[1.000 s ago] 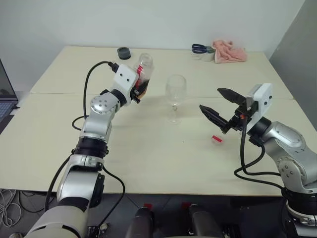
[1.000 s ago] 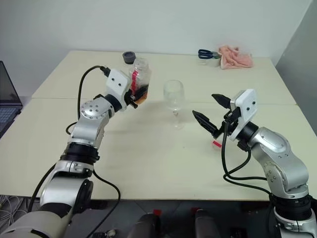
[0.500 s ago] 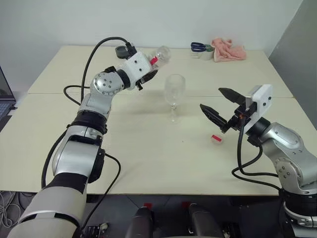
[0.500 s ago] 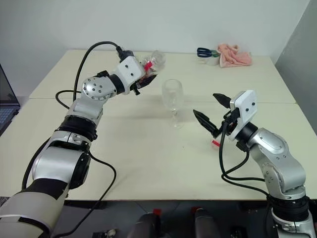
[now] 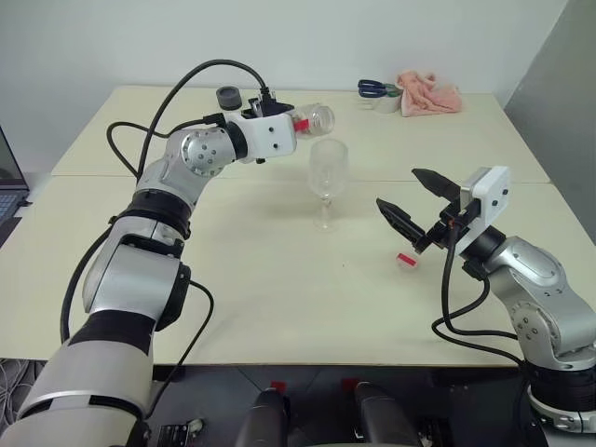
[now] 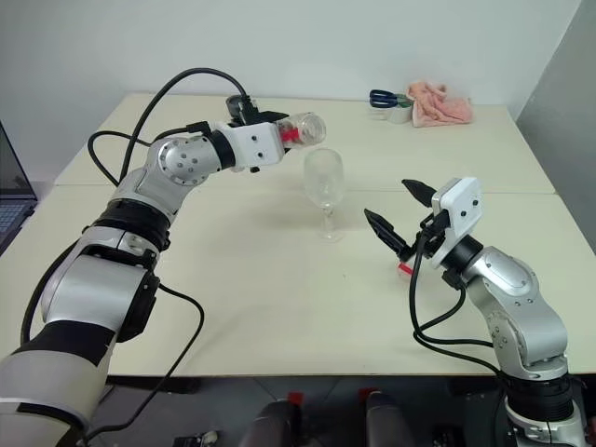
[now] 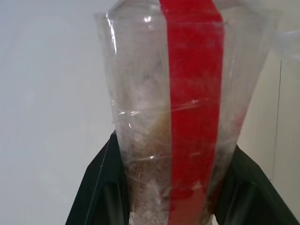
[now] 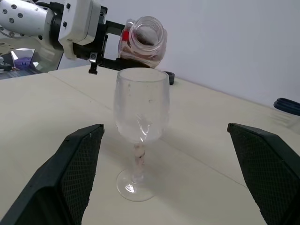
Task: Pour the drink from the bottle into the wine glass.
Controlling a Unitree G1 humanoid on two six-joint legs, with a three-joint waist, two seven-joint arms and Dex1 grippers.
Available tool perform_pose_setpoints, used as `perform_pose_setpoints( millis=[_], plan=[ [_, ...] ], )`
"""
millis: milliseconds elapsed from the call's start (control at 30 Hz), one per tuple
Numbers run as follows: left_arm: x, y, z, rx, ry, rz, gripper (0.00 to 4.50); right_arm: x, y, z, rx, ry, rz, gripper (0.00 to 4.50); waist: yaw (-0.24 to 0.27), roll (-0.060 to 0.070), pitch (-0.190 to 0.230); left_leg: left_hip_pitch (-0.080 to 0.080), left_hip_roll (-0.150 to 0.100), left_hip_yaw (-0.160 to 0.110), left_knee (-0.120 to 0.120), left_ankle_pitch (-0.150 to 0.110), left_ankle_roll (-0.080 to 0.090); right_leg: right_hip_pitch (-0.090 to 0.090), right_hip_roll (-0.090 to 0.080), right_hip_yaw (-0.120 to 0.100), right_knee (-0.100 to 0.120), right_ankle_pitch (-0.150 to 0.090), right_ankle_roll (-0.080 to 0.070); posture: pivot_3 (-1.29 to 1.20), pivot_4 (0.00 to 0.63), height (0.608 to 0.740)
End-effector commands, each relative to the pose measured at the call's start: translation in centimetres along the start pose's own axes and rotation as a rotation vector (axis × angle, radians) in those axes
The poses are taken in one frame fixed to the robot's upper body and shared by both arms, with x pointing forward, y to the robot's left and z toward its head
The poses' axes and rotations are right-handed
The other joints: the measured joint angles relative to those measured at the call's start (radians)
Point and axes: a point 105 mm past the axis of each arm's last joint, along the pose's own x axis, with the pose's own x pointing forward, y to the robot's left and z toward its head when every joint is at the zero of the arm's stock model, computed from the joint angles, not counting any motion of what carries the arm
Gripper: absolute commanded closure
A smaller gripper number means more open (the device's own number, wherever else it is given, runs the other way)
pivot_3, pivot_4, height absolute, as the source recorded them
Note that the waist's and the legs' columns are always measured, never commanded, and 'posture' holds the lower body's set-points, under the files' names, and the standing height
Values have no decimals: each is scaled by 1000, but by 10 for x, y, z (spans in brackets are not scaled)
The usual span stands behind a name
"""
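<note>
My left gripper [image 5: 296,124] is shut on the clear bottle [image 5: 313,117] with the red label strip. The bottle lies about level in the air, its open mouth pointing over the rim of the wine glass [image 5: 328,173]. A little reddish-brown drink [image 8: 139,53] pools along the bottle's lower side. The wine glass [image 8: 140,117] stands upright on the table, its bowl clear. In the left wrist view the bottle [image 7: 173,117] sits between the two black fingers [image 7: 101,187]. My right gripper [image 5: 398,187] hovers open to the right of the glass, holding nothing.
A small red cap [image 5: 406,260] lies on the table [image 5: 279,298] under my right gripper. At the back are a dark round object [image 5: 230,96], blue scissors [image 5: 375,88] and a pink cloth [image 5: 430,93]. A laptop edge [image 5: 7,182] shows far left.
My left arm has lifted and rolled the bottle from nearly upright to lying level, with its mouth brought toward the glass rim. The right arm has stayed still.
</note>
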Motion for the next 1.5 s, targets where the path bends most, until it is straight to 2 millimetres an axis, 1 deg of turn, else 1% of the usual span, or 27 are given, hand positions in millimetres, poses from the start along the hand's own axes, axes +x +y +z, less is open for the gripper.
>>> perform_pose_setpoints(
  millis=[33, 467, 900, 1500],
  plan=[
    [-1, 25, 11, 100, -31, 69, 2762, -1, 2, 11, -26, -52, 7, 0, 0, 0, 0, 0, 0, 0, 0, 0, 0, 0, 0, 0, 0, 0, 0, 0, 150, 740],
    [-1, 31, 12, 229, -21, 87, 2762, 0, 6, 13, -23, -53, 14, 0, 0, 0, 0, 0, 0, 0, 0, 0, 0, 0, 0, 0, 1, 0, 0, 0, 150, 740],
    [-4, 45, 12, 302, -1, 109, 2762, 3, 9, 16, -23, -61, 23, 0, 0, 0, 0, 0, 0, 0, 1, 0, 0, 0, 0, 0, 1, 0, 0, 0, 150, 740],
    [-5, 48, 14, 375, 3, 100, 2762, 2, 9, 15, -20, -56, 23, 0, -1, 0, 0, 0, 0, 0, 1, 0, 0, 0, 0, 0, 2, 0, 0, 0, 150, 740]
  ],
)
